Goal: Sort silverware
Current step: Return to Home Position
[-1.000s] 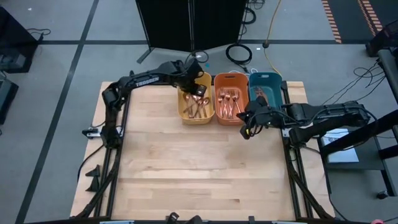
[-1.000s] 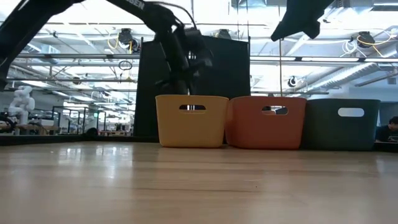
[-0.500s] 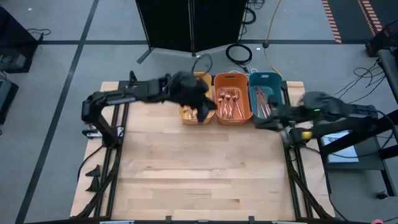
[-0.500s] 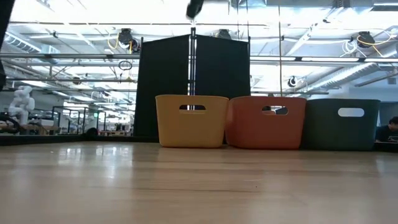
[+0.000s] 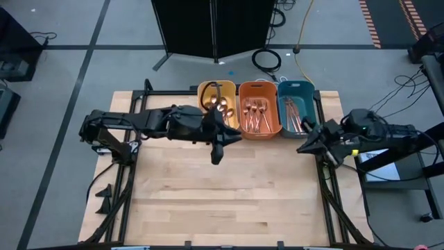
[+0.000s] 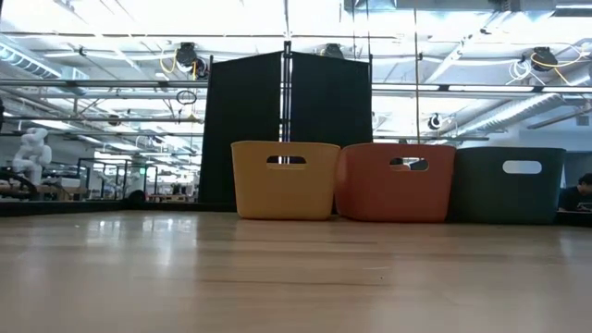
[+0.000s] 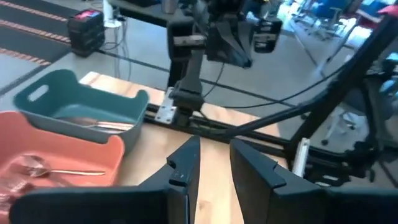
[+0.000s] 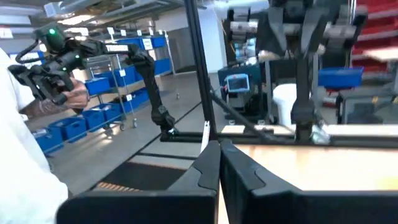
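Note:
Three bins stand side by side at the table's far edge: yellow (image 5: pixel 216 104), orange (image 5: pixel 259 114) and teal (image 5: pixel 297 111). The silverware lies in them: copper spoons (image 5: pixel 220 107) in the yellow, forks (image 5: pixel 257 115) in the orange, knives (image 5: pixel 293 115) in the teal. My left gripper (image 5: pixel 216 154) hangs over the bare table just near of the yellow bin, pointing nearly level; its fingers (image 7: pixel 186 165) stand a little apart with nothing between them. My right gripper (image 5: pixel 303 148) is at the table's right edge, near of the teal bin, shut (image 8: pixel 219 155) and holding nothing. Neither gripper shows in the low view.
The wooden table (image 5: pixel 222 201) lies bare near of the bins. A black screen (image 6: pixel 287 120) stands behind the bins. The right arm's base (image 7: pixel 186 99) stands by the teal bin (image 7: pixel 81 106). A person in white (image 8: pixel 25 168) is at the table's near side.
My left gripper has risen out of the yellow bin and swung toward the table's near edge, tipping from pointing down to nearly level. My right gripper has drawn back from the orange bin's near corner toward the table's right edge. The bins have kept still.

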Robot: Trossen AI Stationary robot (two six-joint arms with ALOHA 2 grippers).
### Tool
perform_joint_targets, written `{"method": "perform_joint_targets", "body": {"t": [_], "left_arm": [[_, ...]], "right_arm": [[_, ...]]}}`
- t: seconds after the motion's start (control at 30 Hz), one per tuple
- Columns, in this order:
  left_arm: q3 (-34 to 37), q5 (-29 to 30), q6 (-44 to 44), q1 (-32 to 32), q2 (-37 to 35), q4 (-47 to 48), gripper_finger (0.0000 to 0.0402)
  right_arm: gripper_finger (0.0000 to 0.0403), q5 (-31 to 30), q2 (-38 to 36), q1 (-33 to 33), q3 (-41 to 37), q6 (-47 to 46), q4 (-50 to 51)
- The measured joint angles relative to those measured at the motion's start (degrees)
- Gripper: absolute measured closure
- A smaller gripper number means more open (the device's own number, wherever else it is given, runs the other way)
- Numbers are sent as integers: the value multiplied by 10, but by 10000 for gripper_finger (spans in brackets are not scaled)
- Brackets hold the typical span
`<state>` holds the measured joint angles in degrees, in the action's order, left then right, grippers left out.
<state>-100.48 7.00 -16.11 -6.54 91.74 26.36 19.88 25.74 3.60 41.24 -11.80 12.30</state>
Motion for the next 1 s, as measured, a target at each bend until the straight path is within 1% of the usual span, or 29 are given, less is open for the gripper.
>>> {"method": "perform_joint_targets", "body": {"t": [0.07, 0.13, 0.2, 0.27, 0.4, 0.5, 0.57, 0.63, 0.7, 0.73, 0.8, 0.93, 1.0], "left_arm": [[15, 7, 1, -2, -1, -6, 318], [48, 7, -2, -2, -17, -3, 318], [92, 7, -13, -2, -41, -9, 318], [153, 7, -15, -5, -83, -35, 318], [302, -5, -13, -6, -188, -151, 318], [426, -12, -7, -2, -270, -265, 318], [505, -40, -5, 12, -318, -347, 318], [575, -79, -19, 31, -357, -425, 318], [631, -116, -43, 50, -390, -482, 318], [654, -130, -55, 58, -407, -505, 318], [690, -143, -79, 72, -440, -520, 318], [734, -145, -87, 79, -501, -514, 318], [754, -138, -87, 79, -525, -519, 318]], "right_arm": [[403, 0, 0, 0, -21, -20, -23], [403, -5, -2, 0, -40, -28, -44], [403, -32, -5, 0, -51, -36, -48], [403, -75, -9, 0, -55, -38, -49], [403, -147, -7, 0, -56, -19, -51], [403, -186, 4, 0, -56, 3, -52], [403, -201, 20, -3, -56, 4, -57], [403, -201, 37, -8, -56, -8, -56], [403, -200, 48, -10, -56, -27, -53], [403, -200, 49, -10, -56, -35, -46], [403, -200, 44, -10, -57, -43, -42], [403, -200, 13, -10, -56, -39, -23], [403, -203, -3, -10, -56, -37, 2]]}}
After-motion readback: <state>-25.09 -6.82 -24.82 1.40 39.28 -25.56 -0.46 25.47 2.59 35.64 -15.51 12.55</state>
